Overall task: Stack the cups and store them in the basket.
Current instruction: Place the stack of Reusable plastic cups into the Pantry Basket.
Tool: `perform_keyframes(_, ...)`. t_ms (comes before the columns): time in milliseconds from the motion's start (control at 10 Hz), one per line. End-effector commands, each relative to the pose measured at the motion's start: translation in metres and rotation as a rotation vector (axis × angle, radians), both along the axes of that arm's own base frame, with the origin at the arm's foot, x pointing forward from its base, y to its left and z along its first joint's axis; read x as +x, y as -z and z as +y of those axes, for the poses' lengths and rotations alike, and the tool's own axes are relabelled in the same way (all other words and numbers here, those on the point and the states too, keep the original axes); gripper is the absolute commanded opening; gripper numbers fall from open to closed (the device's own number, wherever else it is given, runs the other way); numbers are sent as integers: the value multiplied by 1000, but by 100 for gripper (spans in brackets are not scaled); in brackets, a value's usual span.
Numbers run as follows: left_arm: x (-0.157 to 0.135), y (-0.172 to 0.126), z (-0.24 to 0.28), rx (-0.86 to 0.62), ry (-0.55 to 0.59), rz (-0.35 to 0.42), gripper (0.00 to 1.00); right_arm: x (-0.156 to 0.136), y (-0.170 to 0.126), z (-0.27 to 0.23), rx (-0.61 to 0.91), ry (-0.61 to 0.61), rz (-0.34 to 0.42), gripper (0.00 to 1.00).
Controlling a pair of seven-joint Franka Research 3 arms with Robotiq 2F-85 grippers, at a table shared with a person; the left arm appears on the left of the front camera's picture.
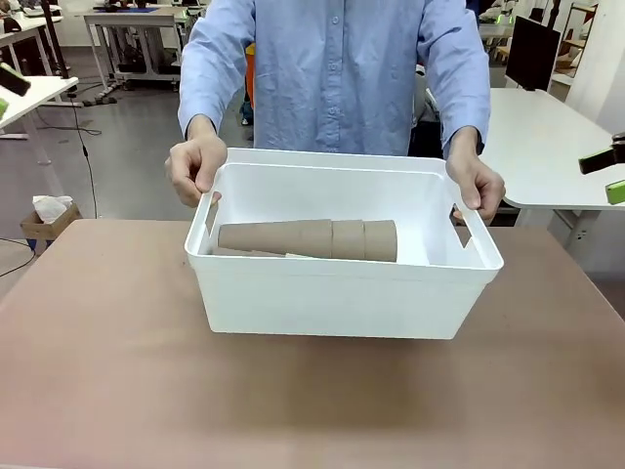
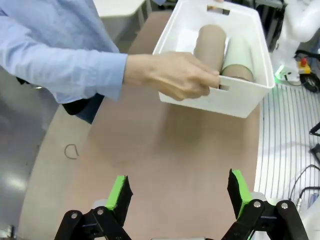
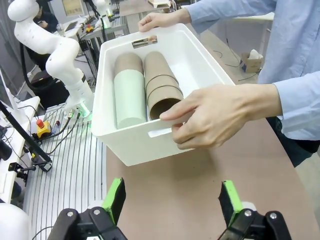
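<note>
Basket (image 1: 342, 293) is held at frame centre above the brown worktop (image 1: 98, 371), a person's hands (image 1: 195, 168) gripping both short sides. Stacked kraft cups (image 1: 312, 239) and a mint cup (image 3: 129, 97) lie inside. Left claw (image 2: 180, 192) and right claw (image 3: 172, 200): fingers apart, empty.

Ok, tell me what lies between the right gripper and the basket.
Only bare brown tabletop lies between the right gripper and the basket, seen in the right wrist view; the person's hand grips its near handle.
</note>
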State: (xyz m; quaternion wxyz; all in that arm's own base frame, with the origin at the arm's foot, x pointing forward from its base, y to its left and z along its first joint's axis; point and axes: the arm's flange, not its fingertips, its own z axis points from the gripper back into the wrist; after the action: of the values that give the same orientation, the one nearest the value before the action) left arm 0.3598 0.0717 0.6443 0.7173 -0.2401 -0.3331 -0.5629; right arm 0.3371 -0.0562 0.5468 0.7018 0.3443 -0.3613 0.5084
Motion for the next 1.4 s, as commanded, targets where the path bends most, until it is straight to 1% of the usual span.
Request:
perform_keyframes(0,-4,14,13,-58,61,-15,100,-1,-3,2,20,8,5,100)
perform_keyframes(100,-5,20,19,-71,78,-14,100,-1,-3,2,20,8,5,100)
perform_keyframes(200,-6,26,19,-71,99,-48,100,-1,-3,2,20,8,5,100)
perform_keyframes(300,-5,17,19,-40,36,-5,100,-1,-3,2,20,8,5,100)
perform_keyframes(1300,-5,17,19,-40,36,-5,100,-1,-3,2,20,8,5,100)
